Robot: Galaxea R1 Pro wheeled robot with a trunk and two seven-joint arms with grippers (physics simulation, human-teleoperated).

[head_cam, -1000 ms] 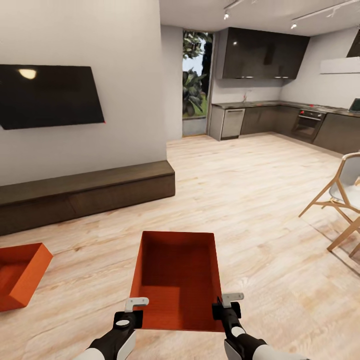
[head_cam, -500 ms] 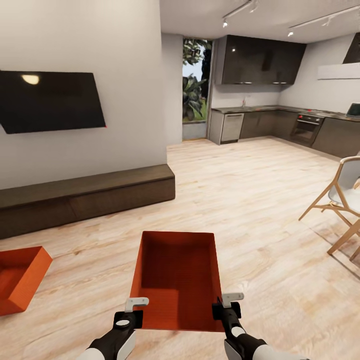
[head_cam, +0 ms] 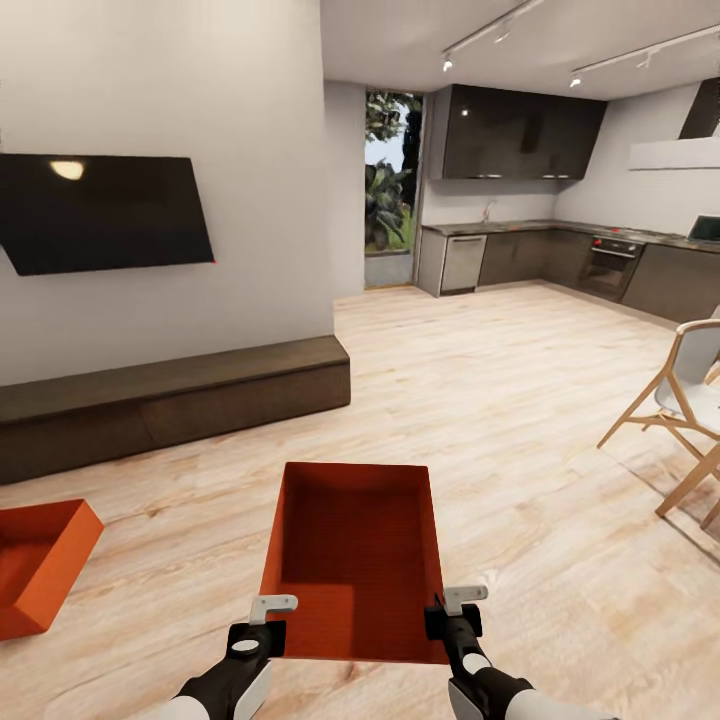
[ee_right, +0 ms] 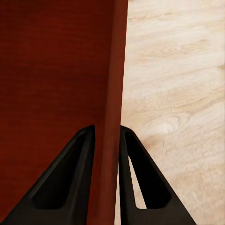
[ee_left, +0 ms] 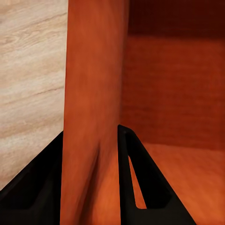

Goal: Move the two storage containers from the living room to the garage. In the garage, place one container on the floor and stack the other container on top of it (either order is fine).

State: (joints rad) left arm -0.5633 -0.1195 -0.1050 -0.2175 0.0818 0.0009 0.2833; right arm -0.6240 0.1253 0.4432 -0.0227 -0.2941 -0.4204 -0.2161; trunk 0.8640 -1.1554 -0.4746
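I hold one orange-red storage container [head_cam: 355, 560] in front of me above the pale wood floor of the living room, its open top facing up. My left gripper [head_cam: 262, 625] is shut on its left wall [ee_left: 93, 70], one finger inside and one outside. The right wall [ee_right: 115, 61] is pinched the same way by my right gripper [head_cam: 447, 615], which is shut. The other storage container [head_cam: 35, 565] rests on the floor at the far left, partly cut off by the picture's edge.
A black TV [head_cam: 100, 210] hangs on the white wall above a long dark bench [head_cam: 170, 400] to the left. A wooden-legged chair [head_cam: 680, 420] stands at the right. A dark kitchen [head_cam: 540, 250] lies ahead across open wood floor.
The whole head view has shifted a little, so the room sits lower in the picture: the camera moved. Both grippers keep the same hold on the container.
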